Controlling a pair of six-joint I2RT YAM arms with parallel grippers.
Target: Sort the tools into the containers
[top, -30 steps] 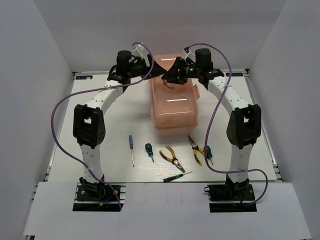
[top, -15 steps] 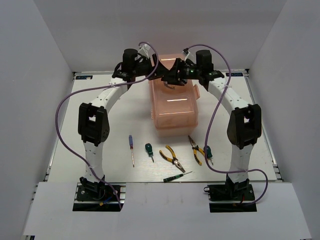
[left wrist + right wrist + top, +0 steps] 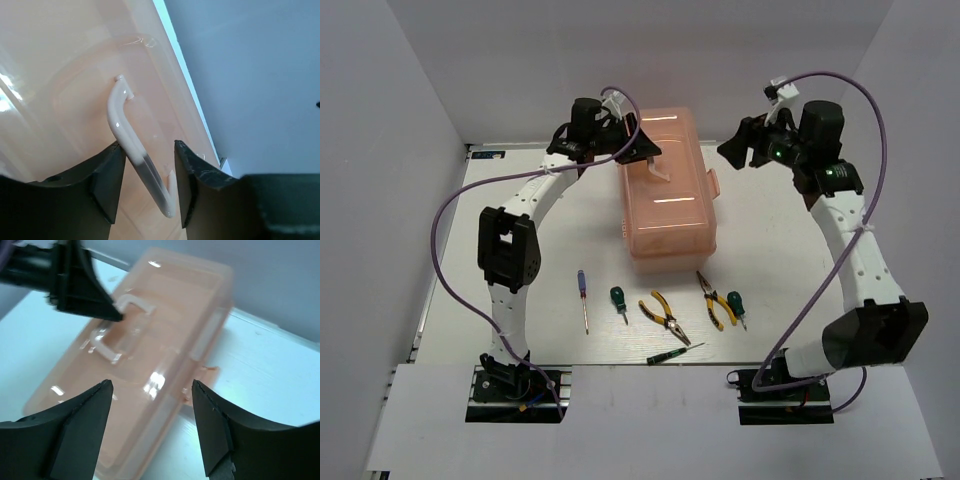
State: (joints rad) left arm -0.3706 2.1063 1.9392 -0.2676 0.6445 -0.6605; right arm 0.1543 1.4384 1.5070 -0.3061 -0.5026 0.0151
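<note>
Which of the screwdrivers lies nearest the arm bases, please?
The slim black-green screwdriver; it lies alone in front of the pliers, while the other three sit farther back.

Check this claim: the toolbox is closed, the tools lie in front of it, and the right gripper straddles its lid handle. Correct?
No: the left gripper straddles the lid handle, as the left wrist view shows; the right gripper hangs beside the toolbox.

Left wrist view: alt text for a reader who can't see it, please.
The left gripper is open, its two black fingers either side of the white handle on the salmon-pink toolbox lid, with the handle close against one finger. A pale grey wall fills the right side.
</note>
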